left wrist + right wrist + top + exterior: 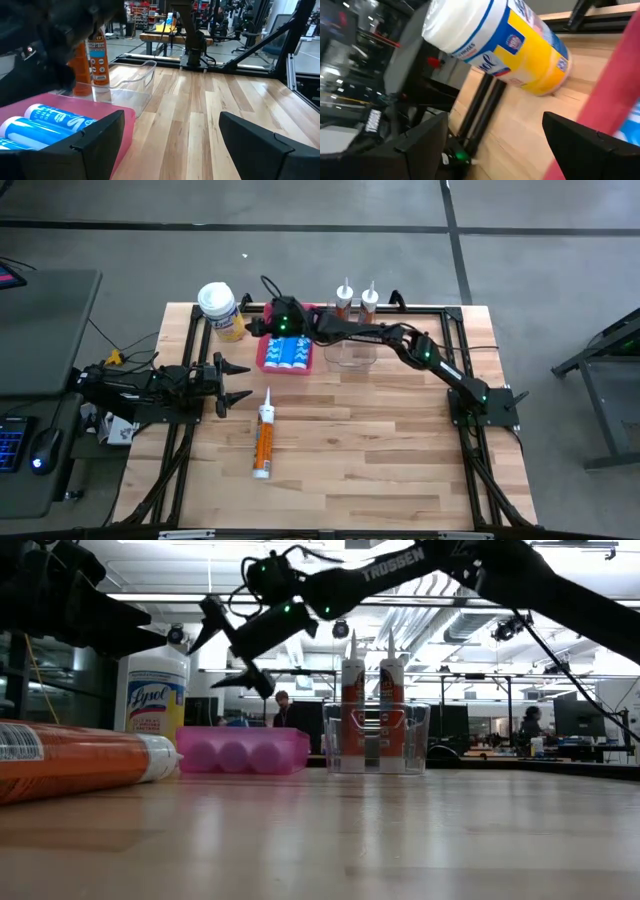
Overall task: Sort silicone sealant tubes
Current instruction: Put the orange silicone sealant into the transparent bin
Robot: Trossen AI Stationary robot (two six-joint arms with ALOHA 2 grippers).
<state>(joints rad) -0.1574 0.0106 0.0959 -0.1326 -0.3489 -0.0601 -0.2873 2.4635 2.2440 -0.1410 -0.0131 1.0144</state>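
Observation:
Three blue silicone sealant tubes [288, 352] lie side by side in a pink tray [264, 360] at the far middle of the table. Two orange tubes [345, 302] [370, 300] stand nozzle up in a clear bin [351, 361] to the tray's right. A third orange tube [263, 442] lies on its side on the wood, nozzle toward the far edge. My right gripper [255, 328] hangs open and empty above the tray's far left corner. At the table's left edge my left gripper [245, 381] is open, level and empty.
A squat yellow jar with a white lid [221, 311] stands at the far left corner, just left of my right gripper. Black frame rails [190, 360] run along the table's left, right and far edges. Bare wood lies in the table's near half.

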